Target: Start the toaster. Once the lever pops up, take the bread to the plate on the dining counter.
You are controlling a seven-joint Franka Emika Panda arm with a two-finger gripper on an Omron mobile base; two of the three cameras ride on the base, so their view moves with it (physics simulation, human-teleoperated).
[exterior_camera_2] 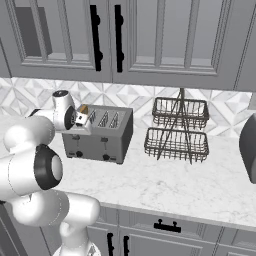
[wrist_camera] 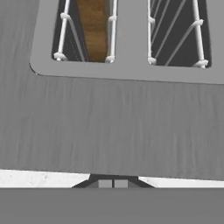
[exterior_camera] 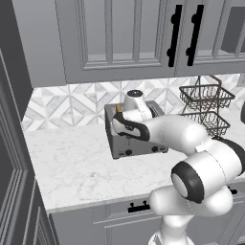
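The grey four-slot toaster [exterior_camera: 139, 143] [exterior_camera_2: 102, 135] [wrist_camera: 122, 118] stands on a white marble worktop [exterior_camera: 67, 162] against the tiled wall. The golden-brown bread [exterior_camera_2: 83, 115] [wrist_camera: 94, 28] [exterior_camera: 118, 108] stands in its leftmost slot, top edge showing. My hand hangs over the toaster's left front corner, pointing down. In the hand view my gripper [wrist_camera: 113, 183] is shut, its fingertips pressed together just past the toaster's front top edge, with nothing between them. The toaster's left lever is visible below my hand. The plate and the dining counter are out of view.
A two-tier wire basket [exterior_camera: 206, 107] [exterior_camera_2: 177, 130] stands right of the toaster. A dark appliance [exterior_camera_2: 248, 147] sits at the far right edge. Wall cabinets [exterior_camera_2: 125, 40] hang above, and a tall dark cabinet [exterior_camera: 12, 143] bounds the worktop on the left.
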